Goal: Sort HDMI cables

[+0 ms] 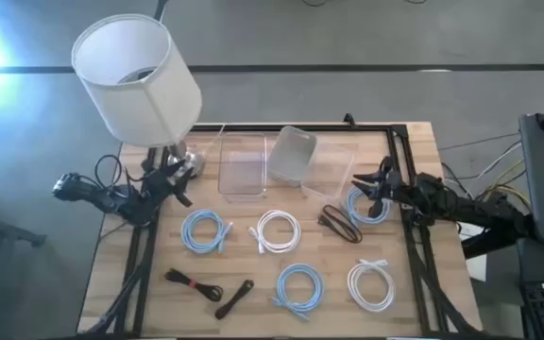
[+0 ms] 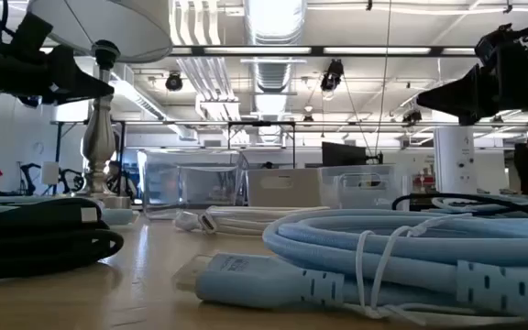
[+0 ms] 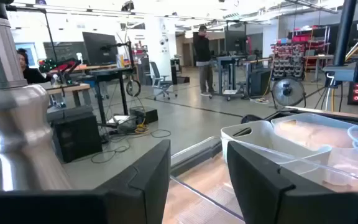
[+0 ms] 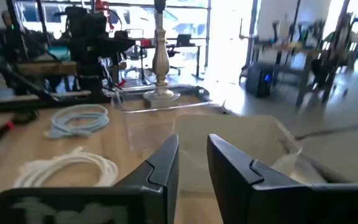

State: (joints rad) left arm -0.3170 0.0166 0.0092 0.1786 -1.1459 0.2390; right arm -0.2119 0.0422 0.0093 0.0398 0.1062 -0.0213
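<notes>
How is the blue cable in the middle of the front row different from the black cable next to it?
The light blue cable is wound into an open round ring, while the black cable is tied into a thin straight bundle. The blue one takes up much more table; the black one is narrow. The blue one lies flat as a circle; the black one lies slanted. Both rest on the wooden table, untouched by either tool.

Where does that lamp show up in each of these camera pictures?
High view: the lamp stands at the table's far left corner, its white shade hiding most of the stem.
Low view: lamp at far left, shade cut off at the top.
Left wrist view: its metal stem fills the left edge.
Right wrist view: the stem stands top centre.
Shared landmark: the clear tubs.
</notes>
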